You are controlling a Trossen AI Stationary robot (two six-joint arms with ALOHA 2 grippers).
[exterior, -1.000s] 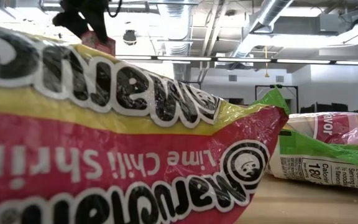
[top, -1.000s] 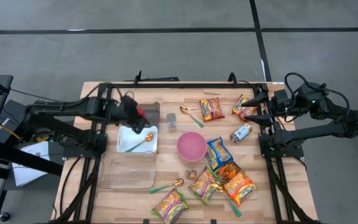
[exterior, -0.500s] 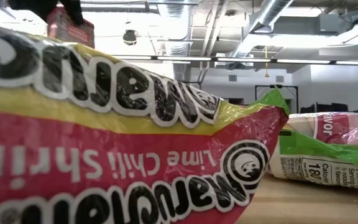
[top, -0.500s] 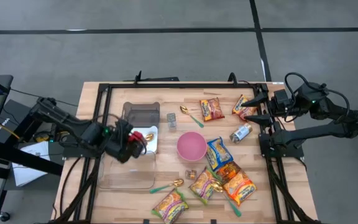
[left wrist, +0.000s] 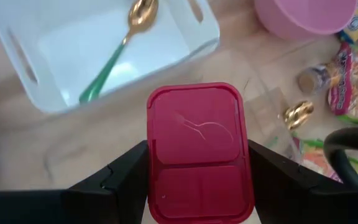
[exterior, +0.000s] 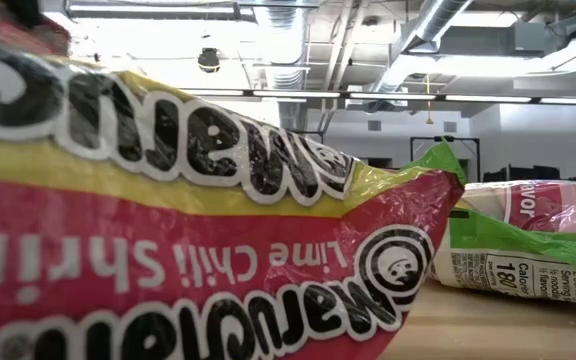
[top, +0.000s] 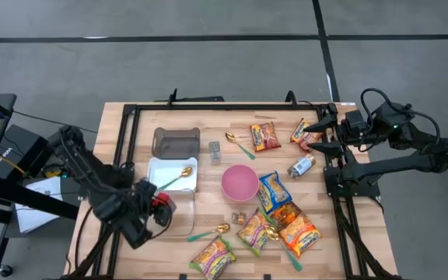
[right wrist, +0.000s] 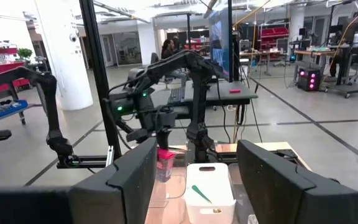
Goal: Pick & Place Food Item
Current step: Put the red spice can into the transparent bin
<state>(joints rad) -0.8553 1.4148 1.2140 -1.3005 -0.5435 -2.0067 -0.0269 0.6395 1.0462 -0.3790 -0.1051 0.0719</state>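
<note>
left gripper (top: 155,208) is clamped on a red food container (left wrist: 196,149), one dark finger pressed against each long side, as the left wrist view shows. from above, the container hangs over the clear plastic tray (top: 179,223) at the table's front left, just in front of the white bin (top: 172,173), which holds a gold spoon with a green handle (top: 176,176). left arm reaches in from the table's left edge, bent and angled forward toward the tray. a dark grey bin (top: 176,141) sits behind the white one, a pink bowl (top: 239,183) lies to the right, and noodle packets (top: 274,192) and more spoons are scattered beyond it. right gripper (top: 311,138) waits at the table's far right edge, fingers apart and empty.
</note>
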